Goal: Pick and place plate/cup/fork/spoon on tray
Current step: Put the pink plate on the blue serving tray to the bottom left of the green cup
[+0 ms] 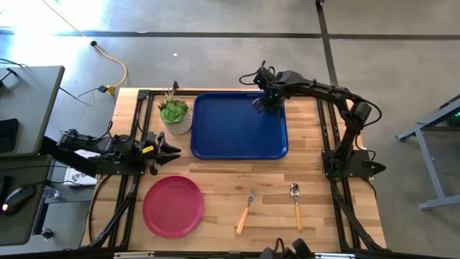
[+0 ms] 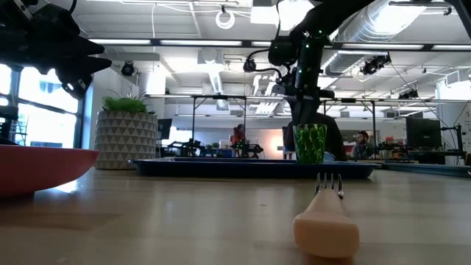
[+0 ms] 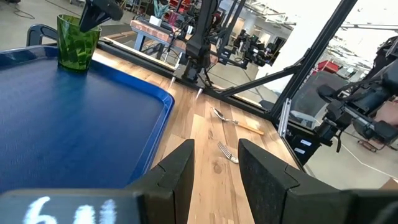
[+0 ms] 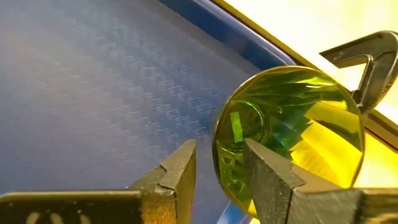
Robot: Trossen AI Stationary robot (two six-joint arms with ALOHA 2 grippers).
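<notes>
Where the desk (image 1: 230, 183) is seen from above, a pale wooden top is shown on a grey floor, with a yellow cable (image 1: 115, 68) trailing beyond its far edge. The tray (image 1: 237, 137) lies at the middle far side, a white pot with a green succulent (image 1: 175, 115) just beside its left edge. The plate (image 1: 172, 206) rests near the front left; the fork (image 1: 246, 212) and the spoon (image 1: 295, 205) lie apart from each other at the front right. The cup (image 3: 77, 42) stands upright in the tray's far right corner, and the right end effector (image 4: 217, 168) is held over it, one finger inside the rim and one outside, the fingers parted with a gap between them. The left end effector (image 3: 216, 165) is held open and empty above the desk to the left of the tray, pointing toward it.

In the low view, the room behind is shown: a bright workshop with ceiling ducts, benches and seated people. There the fork's handle fills the foreground, and the cup is seen standing on the tray beneath the right arm. The cup's ribbed, translucent interior is revealed only in the right wrist view; the spoon and fork lying past the tray's rim are caught by the left wrist view.
</notes>
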